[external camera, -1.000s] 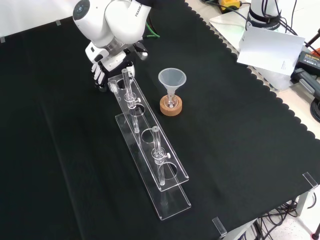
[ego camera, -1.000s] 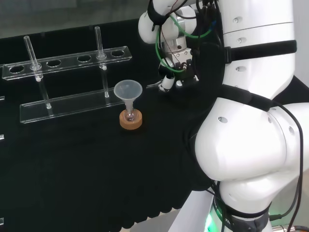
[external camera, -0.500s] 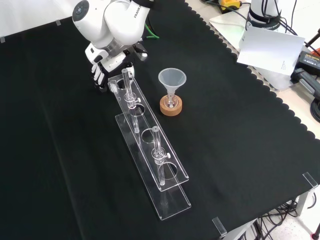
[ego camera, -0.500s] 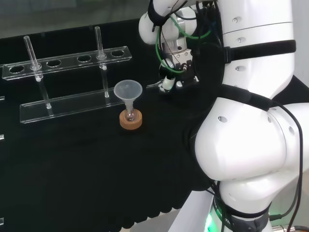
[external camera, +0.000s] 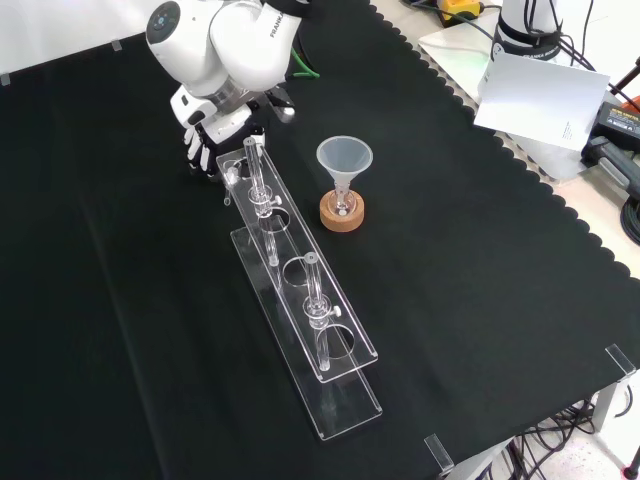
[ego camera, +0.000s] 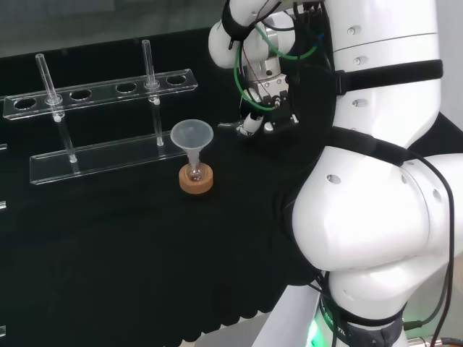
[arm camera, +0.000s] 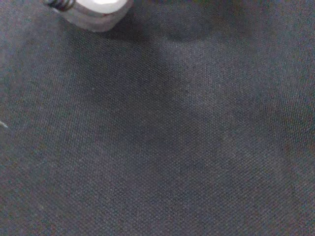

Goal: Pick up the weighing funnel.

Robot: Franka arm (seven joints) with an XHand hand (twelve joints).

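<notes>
In the head view my hand (ego camera: 265,103) hangs just above the cloth, to the right of the big funnel. A small clear piece, the weighing funnel (ego camera: 228,125), juts out of the hand to the left, pinched between the curled fingers and thumb. In the front view the hand (external camera: 203,138) is at the upper left under the arm's white link, with its fingers (external camera: 198,158) curled down beside the far end of the rack. The wrist view looks onto bare black cloth, with a blurred white part of the hand (arm camera: 96,11) at its edge.
The big funnel (ego camera: 192,136) stands in a small flask on a cork ring (ego camera: 196,182). A clear tube rack (external camera: 300,300) with two clear posts (external camera: 314,300) runs down the middle of the front view. Papers and cables lie off the cloth at the right (external camera: 540,95).
The hand has stayed just above the cloth, and the small clear piece is still at its fingers. The big funnel and the rack have not moved.
</notes>
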